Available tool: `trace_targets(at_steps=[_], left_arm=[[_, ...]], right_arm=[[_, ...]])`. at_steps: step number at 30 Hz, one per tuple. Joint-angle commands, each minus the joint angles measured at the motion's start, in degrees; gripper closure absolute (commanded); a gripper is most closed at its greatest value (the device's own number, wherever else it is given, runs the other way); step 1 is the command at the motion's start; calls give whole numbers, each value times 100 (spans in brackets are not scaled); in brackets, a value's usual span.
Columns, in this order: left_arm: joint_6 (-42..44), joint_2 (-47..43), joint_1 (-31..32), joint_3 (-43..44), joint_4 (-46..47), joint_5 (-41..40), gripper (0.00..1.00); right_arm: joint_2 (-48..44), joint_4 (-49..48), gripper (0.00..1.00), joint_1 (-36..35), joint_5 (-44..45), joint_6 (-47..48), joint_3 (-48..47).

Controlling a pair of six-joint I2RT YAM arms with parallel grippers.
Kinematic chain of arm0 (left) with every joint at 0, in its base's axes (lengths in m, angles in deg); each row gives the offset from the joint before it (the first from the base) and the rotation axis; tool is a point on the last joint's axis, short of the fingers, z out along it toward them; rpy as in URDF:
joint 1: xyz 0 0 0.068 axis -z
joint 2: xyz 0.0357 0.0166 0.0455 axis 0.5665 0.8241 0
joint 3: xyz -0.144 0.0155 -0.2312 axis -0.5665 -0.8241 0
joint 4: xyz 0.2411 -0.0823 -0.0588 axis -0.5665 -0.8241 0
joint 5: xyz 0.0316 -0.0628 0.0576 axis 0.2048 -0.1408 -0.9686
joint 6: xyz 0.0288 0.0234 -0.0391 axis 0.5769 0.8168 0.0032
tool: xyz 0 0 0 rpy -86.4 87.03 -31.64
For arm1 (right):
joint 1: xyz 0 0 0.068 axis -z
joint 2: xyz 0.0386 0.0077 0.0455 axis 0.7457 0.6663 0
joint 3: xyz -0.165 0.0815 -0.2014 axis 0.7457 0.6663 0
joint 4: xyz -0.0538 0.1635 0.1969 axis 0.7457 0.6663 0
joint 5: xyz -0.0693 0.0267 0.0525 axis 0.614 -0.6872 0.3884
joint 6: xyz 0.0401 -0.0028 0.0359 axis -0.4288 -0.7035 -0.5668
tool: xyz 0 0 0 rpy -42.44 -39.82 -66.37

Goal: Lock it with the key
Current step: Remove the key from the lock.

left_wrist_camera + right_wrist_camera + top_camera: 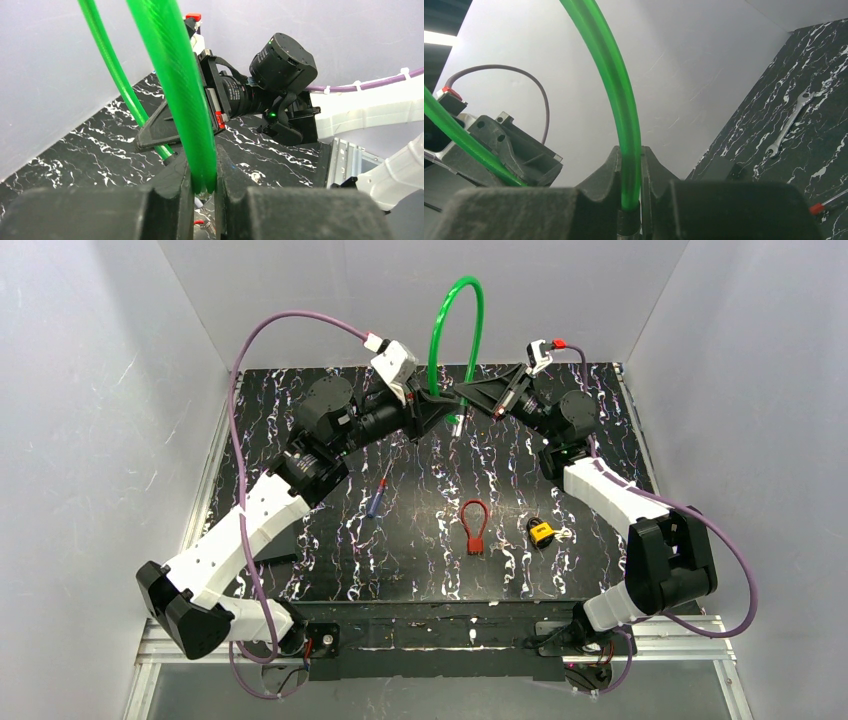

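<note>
The yellow padlock [541, 531] lies on the black marbled table at the front right, with a tiny silvery key [563, 534] just to its right. Both grippers are far from them, raised at the back centre. My left gripper [437, 401] is shut on one end of a green cable loop [438, 330], which shows between its fingers in the left wrist view [204, 186]. My right gripper [480, 398] is shut on the cable's other end, at its dark ferrule [629, 220]. The green cable [614, 75] arches up between the two grippers.
A red loop-shaped piece [474, 525] lies at the table's middle front. A blue-handled screwdriver [377, 498] lies to its left. A silver spanner [789, 122] lies on the table in the right wrist view. White walls close in the back and sides.
</note>
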Motion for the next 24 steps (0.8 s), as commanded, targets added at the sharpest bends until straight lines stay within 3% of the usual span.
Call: trace_targets(at_steps=[1,20,24], left_arm=[[-81,-227,-12,324,126,-55,100],[307,-565,-12,743,118,474,100],[143,-606,-12,414,-251,256,100]], right_arm=[[-221,-268,99,-16,105,106,-22],[-148,310,99,-16,191,557,-31],[-128,284,99,-16,179,561,-118]])
